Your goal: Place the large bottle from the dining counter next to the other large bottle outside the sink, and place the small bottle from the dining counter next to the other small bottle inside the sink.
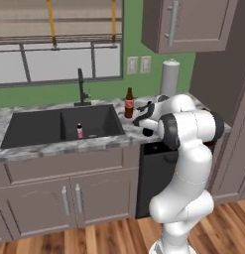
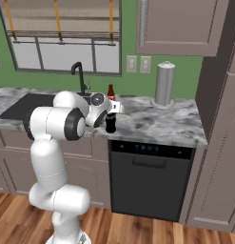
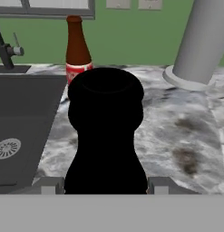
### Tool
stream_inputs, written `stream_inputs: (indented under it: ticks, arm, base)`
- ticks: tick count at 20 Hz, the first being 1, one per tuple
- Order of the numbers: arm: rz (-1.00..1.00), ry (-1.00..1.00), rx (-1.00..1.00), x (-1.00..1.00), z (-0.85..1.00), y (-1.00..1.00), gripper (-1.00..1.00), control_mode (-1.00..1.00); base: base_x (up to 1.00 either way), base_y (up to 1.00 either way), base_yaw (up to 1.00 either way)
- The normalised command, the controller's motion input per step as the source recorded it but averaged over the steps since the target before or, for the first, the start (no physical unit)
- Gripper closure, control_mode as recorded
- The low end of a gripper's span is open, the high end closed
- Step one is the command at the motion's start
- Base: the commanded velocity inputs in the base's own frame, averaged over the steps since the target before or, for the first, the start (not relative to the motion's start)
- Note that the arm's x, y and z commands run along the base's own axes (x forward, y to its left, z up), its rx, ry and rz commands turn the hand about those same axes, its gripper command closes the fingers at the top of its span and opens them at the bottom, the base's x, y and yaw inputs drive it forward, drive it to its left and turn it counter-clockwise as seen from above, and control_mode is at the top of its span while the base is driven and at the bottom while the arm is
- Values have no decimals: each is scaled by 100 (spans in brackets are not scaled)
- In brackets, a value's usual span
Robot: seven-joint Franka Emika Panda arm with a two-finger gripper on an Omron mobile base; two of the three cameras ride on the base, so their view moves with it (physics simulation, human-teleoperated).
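Note:
My gripper (image 3: pixel 104 186) is shut on a large black bottle (image 3: pixel 106 131), which stands upright between the two fingertips (image 3: pixel 47 186). Gripper (image 2: pixel 111 110) and black bottle (image 2: pixel 111 124) sit low over the counter's front part, right of the sink (image 1: pixel 39 126); whether the bottle's base touches the marble I cannot tell. Just behind it, on the counter by the sink's right rim, stands the other large bottle (image 3: pixel 78 50) (image 1: pixel 129 103), brown with a red label. A small pink bottle (image 1: pixel 80 131) stands inside the sink basin. The arm hides most of the gripper (image 1: pixel 144 120) in the left base view.
A paper towel roll (image 2: pixel 164 83) (image 3: pixel 199 41) stands at the back right of the counter. The black faucet (image 1: pixel 82 87) rises behind the sink. A dishwasher (image 2: pixel 147 178) sits below the counter, and a wall cabinet (image 1: pixel 191 25) hangs above.

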Motion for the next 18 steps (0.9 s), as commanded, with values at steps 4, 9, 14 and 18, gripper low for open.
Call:
stream_inputs:
  ticks: [4, 9, 14, 18]
  arm:
    - [0, 0, 0, 0, 0, 0, 100, 100]
    - [0, 0, 0, 0, 0, 0, 100, 100]
    - [0, 0, 0, 0, 0, 0, 100, 100]
    - [0, 0, 0, 0, 0, 0, 100, 100]
  base:
    - [42, 19, 0]
    - [17, 38, 0]
    - [0, 53, 0]
    - [5, 35, 0]
